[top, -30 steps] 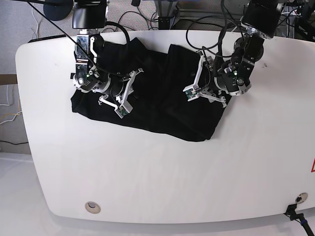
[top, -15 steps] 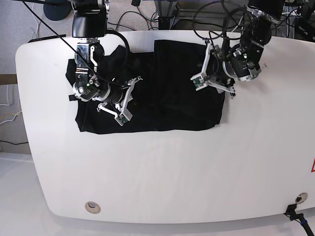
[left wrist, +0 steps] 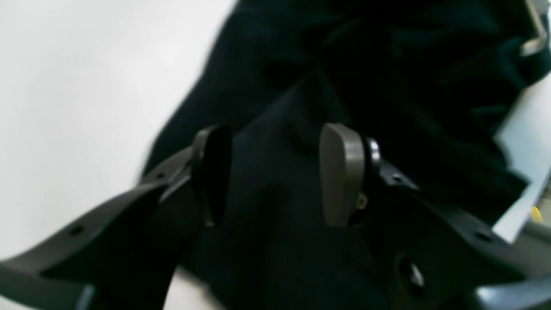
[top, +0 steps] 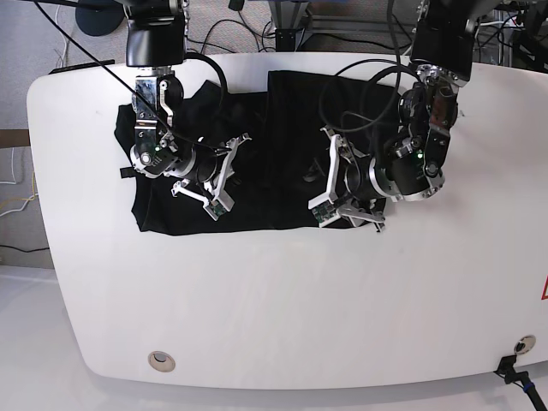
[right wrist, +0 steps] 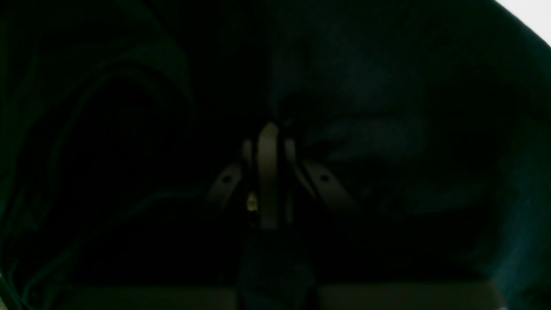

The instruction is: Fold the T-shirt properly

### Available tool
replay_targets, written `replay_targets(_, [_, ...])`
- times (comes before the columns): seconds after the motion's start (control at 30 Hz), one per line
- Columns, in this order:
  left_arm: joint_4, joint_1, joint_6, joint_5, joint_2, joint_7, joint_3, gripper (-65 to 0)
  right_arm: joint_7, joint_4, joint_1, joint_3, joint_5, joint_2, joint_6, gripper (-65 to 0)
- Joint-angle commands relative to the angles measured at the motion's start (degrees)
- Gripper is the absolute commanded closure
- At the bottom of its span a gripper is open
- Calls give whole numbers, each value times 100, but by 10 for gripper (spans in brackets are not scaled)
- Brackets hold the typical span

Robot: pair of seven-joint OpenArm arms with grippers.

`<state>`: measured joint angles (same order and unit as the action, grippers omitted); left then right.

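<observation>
Right, we have the T-shirt (top: 257,163) lying on the white worktop (top: 282,308), spread toward its far edge, and both arms are over it. Our left end effector (top: 330,184) sits over the shirt's near hem with its pads (left wrist: 340,172) well apart and black cloth below them, not pinched. Our right end effector (top: 214,171) is over the shirt's other half, pads (right wrist: 269,172) pressed together; the wrist view is too dark to say whether any cloth is caught in them.

What could go wrong? We judge that if the left end effector closes where it stands, it will close on air, and any pull would leave the whole garment lying instead of turning one edge. A closed right end effector pressing on the cloth could also rumple it.

The shirt reads as plain black, roughly rectangular, softly creased, with a raised fold line running near its middle; no print shows.
</observation>
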<state>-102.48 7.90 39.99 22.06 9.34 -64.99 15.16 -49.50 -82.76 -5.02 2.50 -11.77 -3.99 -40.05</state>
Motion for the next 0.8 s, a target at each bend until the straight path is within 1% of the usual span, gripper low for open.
replay_targets(0.0, [195, 120, 1, 75, -156, 86, -8, -309, -4, -36, -74, -26, 47, -27, 5, 0])
replay_targets(0.1, [503, 111, 1, 180, -288, 86, 133, -309, -4, -36, -74, -26, 47, -27, 5, 0])
replay_targets(0.2, [573, 93, 1, 585, -297, 86, 273, -309, -4, -27, -74, -26, 47, -19, 5, 0])
replay_targets(0.33, [582, 49, 1, 1174, -306, 95, 282, -309, -4, -27, -65, -26, 47, -19, 5, 0])
replay_targets(0.43, [634, 49, 1, 1183, -526, 95, 273, -309, -4, -27, -4, -26, 47, -27, 5, 0])
replay_targets(0.5, [881, 49, 1, 1183, -640, 95, 291, -309, -4, -27, 5, -26, 47, -27, 5, 0])
replay_targets(0.6, [1373, 85, -117, 1183, -851, 121, 291, -309, -4, -27, 14, -26, 47, -27, 5, 0])
replay_targets(0.7, [1610, 93, -144, 1183, -904, 244, 291, -309, -4, -27, 14, -26, 47, -27, 5, 0])
replay_targets(0.77, [1698, 102, -399, 1183, -930, 332, 291, -309, -4, -27, 14, -26, 47, -27, 5, 0])
